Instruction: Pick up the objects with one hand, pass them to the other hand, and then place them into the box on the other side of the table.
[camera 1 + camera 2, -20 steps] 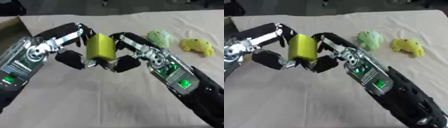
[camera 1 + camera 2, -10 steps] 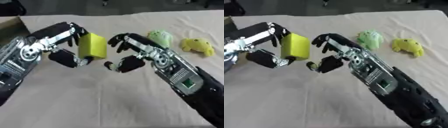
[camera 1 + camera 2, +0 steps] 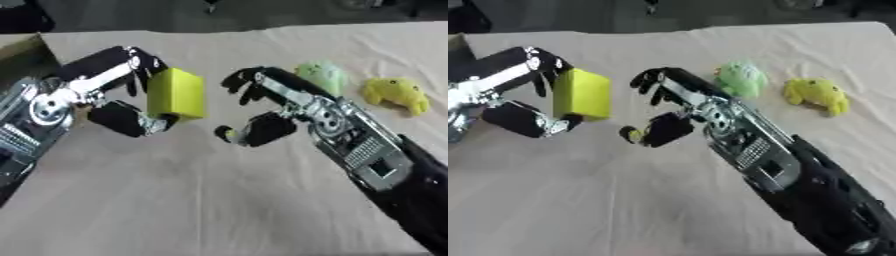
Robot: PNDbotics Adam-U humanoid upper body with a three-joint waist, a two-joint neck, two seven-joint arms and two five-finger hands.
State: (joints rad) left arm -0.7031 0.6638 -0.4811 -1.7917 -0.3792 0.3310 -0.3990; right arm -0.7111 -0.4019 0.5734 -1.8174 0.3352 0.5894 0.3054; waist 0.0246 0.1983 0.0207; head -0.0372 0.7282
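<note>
Left hand [image 3: 122, 97] raised over the left part of the table [image 3: 219, 200], curled round a yellow-green block [image 3: 176, 94]: fingers over the block's top left edge, thumb under its lower edge, so the block hangs clear of the cloth with 2 broad faces turned toward the camera. Right hand [image 3: 262, 107] just beside the block on its right, apart from it by a narrow strip of cloth, holding nothing; fingers spread and bent above, thumb tipped with a pale yellow pad [image 3: 225, 133] pointing left below, palm facing the block. Forearm of the right arm [image 3: 798, 180] running down to the lower right corner, showing a silver plate with a grid of holes and a small square. Behind the right hand, on the cloth, a pale green soft toy [image 3: 741, 79], partly hidden by the fingers in the left eye view. Further right and near it, not touching, a yellow soft toy [image 3: 395, 93]. At the far left edge, beyond the left arm, a corner of a brown cardboard box [image 3: 22, 52]. Cloth beige and lightly wrinkled across the whole table.
</note>
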